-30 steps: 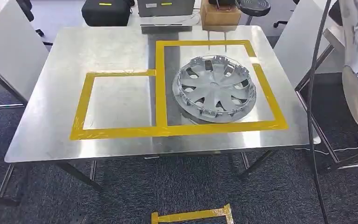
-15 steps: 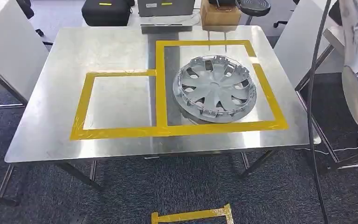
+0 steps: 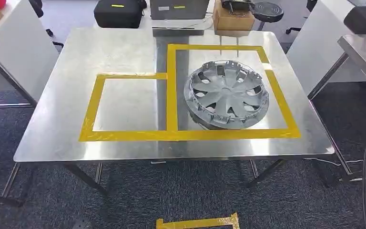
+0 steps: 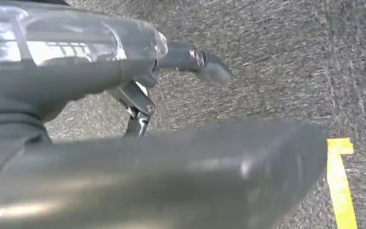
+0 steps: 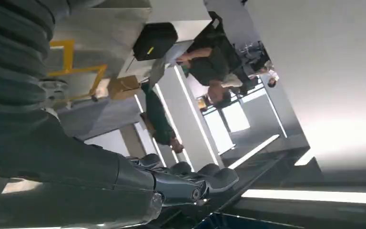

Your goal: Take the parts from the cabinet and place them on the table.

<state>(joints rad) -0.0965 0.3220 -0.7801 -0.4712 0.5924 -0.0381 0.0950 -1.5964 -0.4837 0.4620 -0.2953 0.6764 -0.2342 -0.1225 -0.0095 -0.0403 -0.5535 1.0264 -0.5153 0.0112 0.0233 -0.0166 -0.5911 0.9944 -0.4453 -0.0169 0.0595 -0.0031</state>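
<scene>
The surface [image 3: 62, 119] is a brushed, reflective metal sheet marked with two adjoining rectangles of yellow tape [image 3: 171, 95]. The part, a round grey plastic hubcap [image 3: 226, 94] with curved spokes and clip tabs around its rim, lies flat inside the larger, right-hand rectangle; the smaller rectangle holds nothing. Coarse dark carpet [image 3: 181, 191] covers the floor. The left hand [image 4: 181, 59] hangs above the carpet, fingers extended, holding nothing. The right hand [image 5: 190, 183] has its fingers curled together, nothing visible in them.
</scene>
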